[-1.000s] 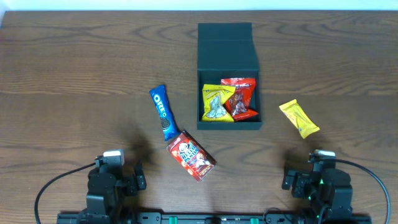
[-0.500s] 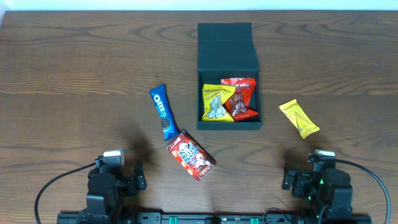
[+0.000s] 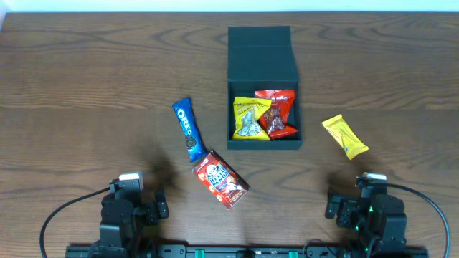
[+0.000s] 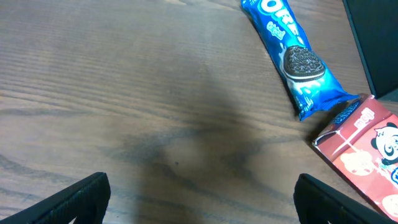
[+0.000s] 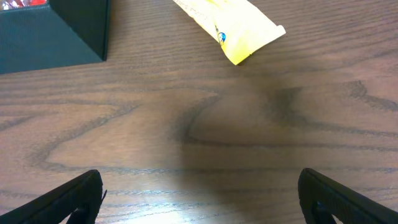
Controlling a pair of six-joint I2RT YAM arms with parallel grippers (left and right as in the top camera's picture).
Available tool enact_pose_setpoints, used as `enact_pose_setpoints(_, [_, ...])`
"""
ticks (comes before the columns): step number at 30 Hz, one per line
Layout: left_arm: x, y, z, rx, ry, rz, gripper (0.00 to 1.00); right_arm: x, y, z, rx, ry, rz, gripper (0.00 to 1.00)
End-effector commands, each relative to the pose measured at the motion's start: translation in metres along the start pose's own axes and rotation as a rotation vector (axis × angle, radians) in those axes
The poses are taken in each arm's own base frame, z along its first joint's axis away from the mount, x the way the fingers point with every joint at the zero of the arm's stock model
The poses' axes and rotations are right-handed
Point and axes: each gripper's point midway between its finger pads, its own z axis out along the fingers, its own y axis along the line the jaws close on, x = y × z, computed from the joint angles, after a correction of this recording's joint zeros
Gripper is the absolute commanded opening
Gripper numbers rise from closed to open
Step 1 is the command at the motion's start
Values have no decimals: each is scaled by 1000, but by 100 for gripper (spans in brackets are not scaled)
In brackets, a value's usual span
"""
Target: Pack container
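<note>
The dark container [image 3: 264, 140] sits at the table's middle, lid [image 3: 262, 54] flapped back. A yellow packet [image 3: 250, 118] and a red packet [image 3: 278, 113] lie inside it. Left of the container lie a blue Oreo packet [image 3: 186, 128] [image 4: 292, 56] and a red snack box [image 3: 221, 179] [image 4: 364, 152]. To its right lies a yellow bar [image 3: 345, 136] [image 5: 227, 23]. My left gripper [image 4: 200, 202] hovers open over bare wood near the front edge, short of the Oreo packet. My right gripper [image 5: 200, 202] is open too, short of the yellow bar, the container's corner [image 5: 56, 31] at its upper left.
Both arm bases [image 3: 128, 211] [image 3: 369, 211] stand at the table's front edge. Wood tabletop [image 3: 86, 100] stretches on either side of the container.
</note>
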Motion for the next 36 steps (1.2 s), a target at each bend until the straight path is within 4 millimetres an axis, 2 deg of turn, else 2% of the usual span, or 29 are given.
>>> enact_pose_setpoints(1, [6,-3,7,20,17,17,95,0,0,0,-2,-5,-9,99])
enact_pose_setpoints(8, [-42,-23,-19,103,6,-75,95,0,0,0,-2,-5,-10,99])
enact_pose_setpoints(11, [-63,-43,-28,189,82,-159,95,0,0,0,-2,-5,-9,99])
enact_pose_setpoints(15, [-75,-60,-30,238,234,-212,96,0,0,0,-2,-5,-9,99])
enact_pose_setpoints(18, [-91,-65,-21,232,269,-230,95,0,0,0,-2,-5,-10,99])
enact_pose_setpoints(22, [-105,-82,-9,266,345,-256,95,0,0,0,-2,-5,-9,99])
enact_pose_setpoints(25, [-119,-99,7,278,387,-249,95,0,0,0,-2,-5,-10,99])
enact_pose_setpoints(28, [-130,-110,28,213,421,-264,95,0,0,0,-2,-5,-10,99])
enact_pose_setpoints(32, [-137,-121,56,131,476,-355,95,0,0,0,-2,-5,-9,99])
enact_pose_setpoints(36, [-130,-127,90,95,525,-394,95,0,0,0,-2,-5,-10,99])
